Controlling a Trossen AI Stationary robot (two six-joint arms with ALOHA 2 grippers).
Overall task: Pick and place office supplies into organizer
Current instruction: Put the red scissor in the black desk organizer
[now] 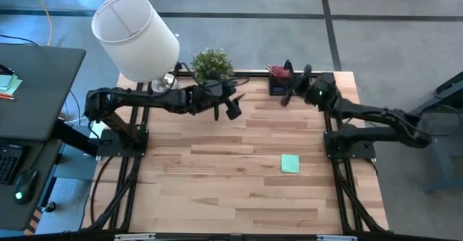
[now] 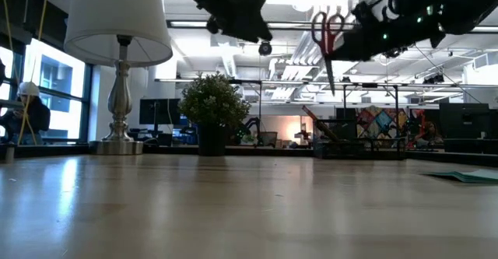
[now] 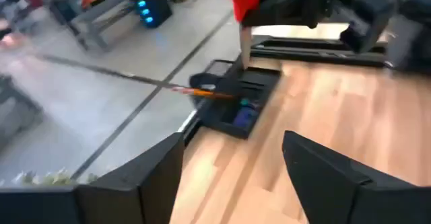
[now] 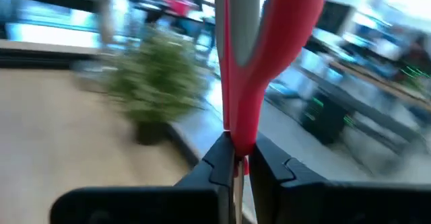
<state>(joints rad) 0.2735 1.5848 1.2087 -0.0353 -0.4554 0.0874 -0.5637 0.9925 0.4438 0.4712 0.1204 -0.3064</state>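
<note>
Above the organizer (image 1: 280, 86) at the surface's far edge, I see my right gripper (image 4: 236, 167) with fingers clamped on the red-handled scissors (image 2: 329, 45), blades hanging down. My left gripper (image 1: 231, 107) hovers nearby, fingers apart.

The organizer (image 1: 278, 84) sits at the far edge of the table (image 1: 217, 176), right of centre. The potted plant (image 1: 212, 64) stands to its left along the same edge, and the lamp (image 1: 136, 37) stands further left at the far left corner. The scissors (image 2: 328, 45) hang above the organizer, held in the right gripper (image 1: 293, 92), blades pointing down. The left gripper (image 1: 226, 107) hovers just in front of the plant. The sticky-note pad (image 1: 290, 163) lies on the table, nearer than the organizer and well apart from it. An orange pencil (image 3: 202, 91) and other small items lie in the organizer.
</note>
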